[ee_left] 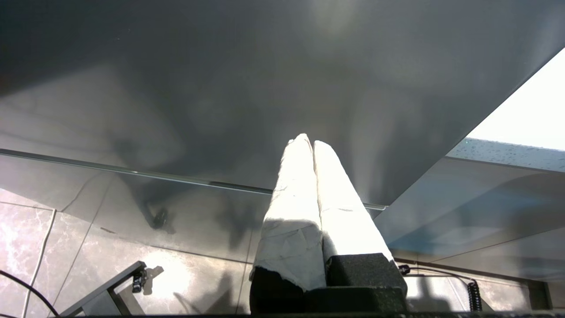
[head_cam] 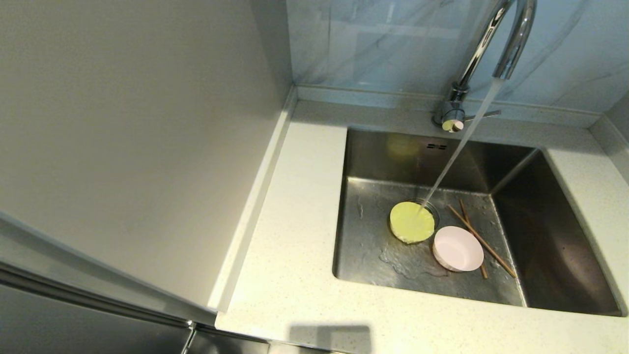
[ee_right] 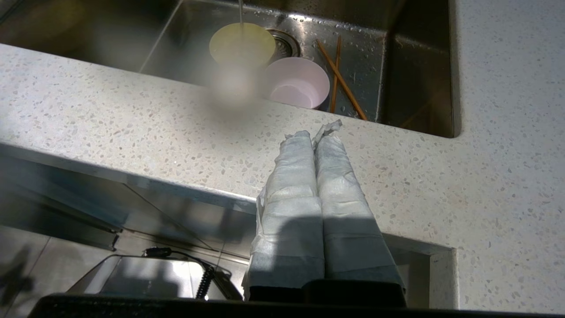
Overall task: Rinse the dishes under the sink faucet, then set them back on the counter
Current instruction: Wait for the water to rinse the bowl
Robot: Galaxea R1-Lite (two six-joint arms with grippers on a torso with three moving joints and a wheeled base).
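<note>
1. Already the water is running: a stream from the faucet (head_cam: 491, 44) falls into the sink (head_cam: 373, 162) and lands at the edge of the yellow-green bowl (head_cam: 412, 222), which lies over the drain.
2. Just beside it sits the pink bowl (head_cam: 457, 248), and the chopsticks (head_cam: 479, 238) lie crossed to the right of it on the sink floor (nothing is on the counter (head_cam: 304, 275) yet).
3. Neither arm is seen from above; the left gripper (ee_left: 307, 142) is pressed shut and empty beside the cabinet, and the right gripper (ee_right: 314, 137) is shut and empty above the counter's front edge.
4. The rinsing step is judged not yet begun by hand; next, an arm must be raised, opened, and lowered onto a bowl rim.
</note>
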